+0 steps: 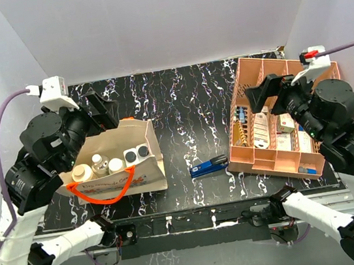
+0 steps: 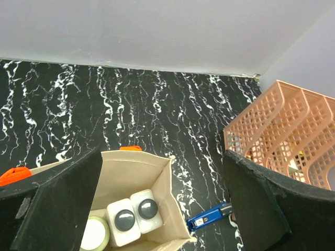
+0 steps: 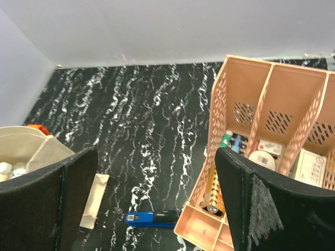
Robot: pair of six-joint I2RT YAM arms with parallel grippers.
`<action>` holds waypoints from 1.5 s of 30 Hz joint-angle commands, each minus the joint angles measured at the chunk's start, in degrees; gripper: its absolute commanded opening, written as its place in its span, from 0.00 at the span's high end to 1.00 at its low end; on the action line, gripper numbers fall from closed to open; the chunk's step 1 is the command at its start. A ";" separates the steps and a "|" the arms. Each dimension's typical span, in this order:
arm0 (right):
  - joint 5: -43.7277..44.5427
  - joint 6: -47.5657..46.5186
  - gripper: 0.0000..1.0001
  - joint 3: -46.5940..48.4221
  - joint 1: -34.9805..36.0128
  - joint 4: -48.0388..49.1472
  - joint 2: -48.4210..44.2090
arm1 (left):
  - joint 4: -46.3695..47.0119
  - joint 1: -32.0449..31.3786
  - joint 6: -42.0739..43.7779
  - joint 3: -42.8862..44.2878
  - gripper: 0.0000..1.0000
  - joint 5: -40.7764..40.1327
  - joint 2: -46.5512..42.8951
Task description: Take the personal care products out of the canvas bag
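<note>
The beige canvas bag (image 1: 149, 174) with orange handles stands open at the table's left. Inside it are two white squarish bottles with black caps (image 1: 136, 154), a cream cylinder (image 1: 115, 165), a tiny clear bottle (image 1: 99, 164) and an olive-tan cylinder (image 1: 82, 174). My left gripper (image 1: 103, 111) hovers open and empty above the bag's far side. The left wrist view shows the bag's inner wall (image 2: 131, 172), both white bottles (image 2: 136, 215) and the cream cylinder (image 2: 95, 234) between the left gripper's (image 2: 162, 201) fingers. My right gripper (image 1: 265, 91) is open and empty above the organizer.
A salmon-pink divided organizer (image 1: 262, 155) with cartons and packets lies at the right, also in the right wrist view (image 3: 246, 83). A blue-black stapler (image 1: 209, 166) lies between bag and organizer; it also shows in both wrist views (image 2: 209, 215) (image 3: 153, 217).
</note>
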 commanded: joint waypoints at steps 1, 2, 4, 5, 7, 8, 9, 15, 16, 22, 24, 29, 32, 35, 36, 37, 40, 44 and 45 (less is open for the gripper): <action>-2.11 0.48 0.01 -4.01 -4.33 3.53 -0.13 | 2.71 5.83 -1.70 -4.09 0.03 3.33 -1.89; -2.70 0.51 0.01 -5.22 -5.48 3.88 -0.22 | 2.99 7.43 -2.00 -5.20 0.03 4.14 -2.26; -4.49 0.31 0.01 -7.68 -7.67 4.64 -0.58 | 3.26 10.39 -2.72 -7.29 0.03 5.75 -3.03; -5.33 0.33 0.01 -8.77 -8.58 5.03 -0.81 | 3.39 11.60 -3.12 -8.50 0.03 6.72 -3.44; -7.59 0.27 0.02 -11.41 -10.73 6.27 -1.41 | 3.47 14.28 -3.73 -9.89 0.03 8.27 -3.92; -8.88 0.35 0.01 -12.59 -11.69 6.84 -1.71 | 3.47 15.62 -4.09 -10.71 0.03 9.27 -4.23; -10.25 0.40 0.01 -13.68 -12.60 7.59 -2.14 | 3.37 16.81 -4.41 -11.39 0.03 10.24 -4.44; -21.79 1.56 0.02 -19.17 -16.73 12.63 -2.98 | 1.38 22.42 -6.47 -12.94 0.03 15.96 -5.15; -24.19 1.94 0.02 -19.75 -17.13 13.72 -2.74 | 0.88 23.17 -6.86 -13.00 0.03 16.86 -5.34; -39.34 4.08 0.02 -20.99 -18.95 20.23 1.30 | -2.60 25.68 -9.62 -13.66 0.03 20.76 -7.22; -44.07 4.45 0.02 -20.25 -18.78 22.12 3.39 | -3.83 26.10 -10.51 -14.02 0.03 21.88 -7.92; -47.23 4.22 0.02 -18.73 -11.27 26.02 9.37 | -6.48 26.63 -12.65 -15.81 0.03 24.23 -9.54; -43.18 2.38 0.02 -17.59 -1.80 27.90 13.53 | -7.88 26.79 -14.24 -16.92 0.03 26.06 -10.44; -39.94 1.01 0.02 -15.91 5.85 30.01 18.62 | -10.28 26.88 -15.89 -17.02 0.03 27.22 -11.32; -38.79 0.43 0.02 -14.98 8.02 30.32 20.72 | -11.45 26.89 -16.69 -16.97 0.03 27.18 -11.75; -37.26 -0.37 0.02 -13.68 10.06 30.34 22.89 | -12.48 26.89 -17.49 -16.93 0.03 26.93 -12.31; -33.55 -3.32 0.02 -9.19 14.64 30.96 28.68 | -16.97 26.90 -20.09 -16.13 0.03 24.01 -14.11; -32.80 -6.11 0.02 0.60 17.12 30.84 38.51 | -25.80 26.98 -23.06 -14.85 0.03 18.80 -15.66; -32.54 -6.87 0.02 2.79 17.76 30.45 40.96 | -28.40 27.03 -24.81 -14.50 0.03 17.07 -15.99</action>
